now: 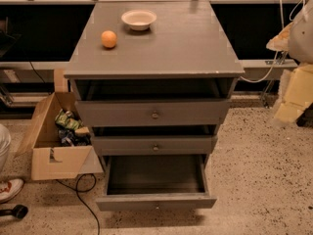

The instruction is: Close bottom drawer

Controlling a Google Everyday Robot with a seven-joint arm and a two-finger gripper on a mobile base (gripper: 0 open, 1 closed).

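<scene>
The grey cabinet (pixel 154 58) has three drawers. The bottom drawer (pixel 155 201) stands pulled far out towards me, and its inside looks empty. Its small round knob (pixel 156 207) is at the middle of the front panel. The middle drawer (pixel 154 145) and the top drawer (pixel 153 113) each stick out a little. My gripper (pixel 288 112) is a blurred white and yellow shape at the right edge. It hangs above the floor, well to the right of the cabinet, and touches nothing.
An orange (pixel 109 38) and a white bowl (pixel 139 19) sit on the cabinet top. An open cardboard box (pixel 54 155) with snack packets stands against the cabinet's left side. A black cable (pixel 85 199) runs over the speckled floor. A shoe (pixel 9 188) is at the far left.
</scene>
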